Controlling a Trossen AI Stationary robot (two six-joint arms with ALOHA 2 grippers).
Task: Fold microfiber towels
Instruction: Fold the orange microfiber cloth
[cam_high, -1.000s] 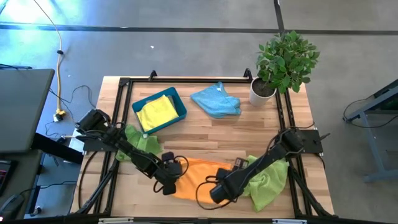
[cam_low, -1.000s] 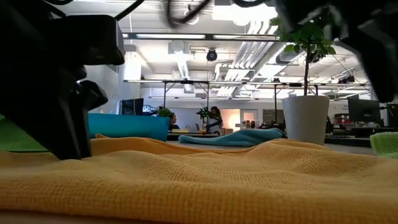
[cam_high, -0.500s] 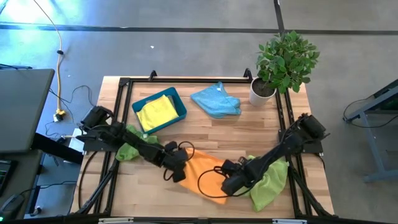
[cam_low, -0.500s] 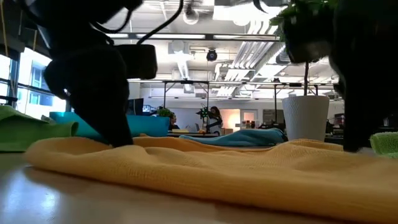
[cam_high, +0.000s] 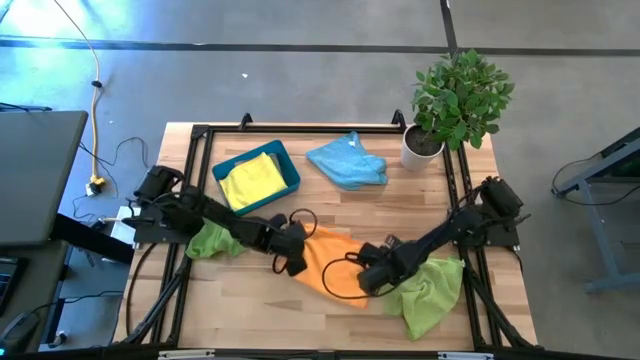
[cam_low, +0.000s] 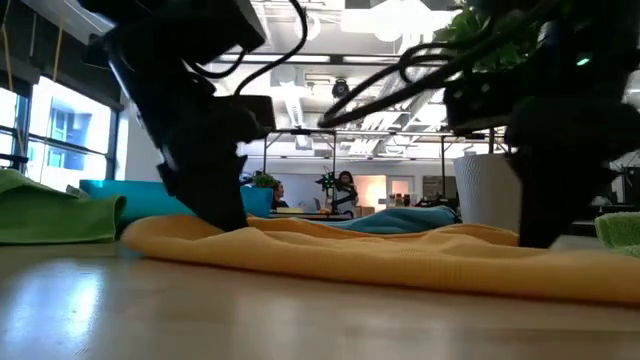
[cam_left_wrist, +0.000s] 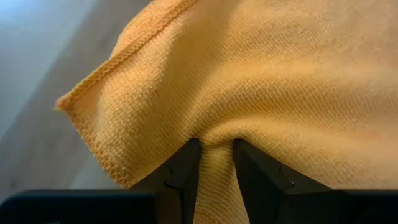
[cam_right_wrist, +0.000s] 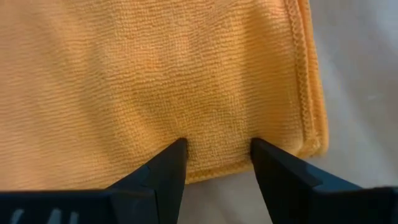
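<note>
Pinched between the fingers of my left gripper (cam_left_wrist: 214, 177) is a fold of the soft orange microfiber towel (cam_high: 335, 268), near one hemmed corner. My right gripper (cam_right_wrist: 217, 165) straddles the same cloth's opposite edge, its fingers standing wide with the hem between them. This towel lies bunched on the near middle of the pale wooden table (cam_high: 330, 210), its long axis running across from one gripper to the other.

Both my arms reach inward and low over the boards, left from the left edge, right from the right.

A crumpled lime green towel (cam_high: 430, 290) lies just beside my right gripper; another lime green cloth (cam_high: 215, 240) sits under my left arm. Farther back, a yellow towel (cam_high: 252, 180) rests in a teal plastic tray (cam_high: 292, 174), a light blue towel (cam_high: 348, 162) is heaped at centre, and a white potted plant (cam_high: 455, 100) stands at the far right corner. Beyond lies an open office hall with ceiling lights.
</note>
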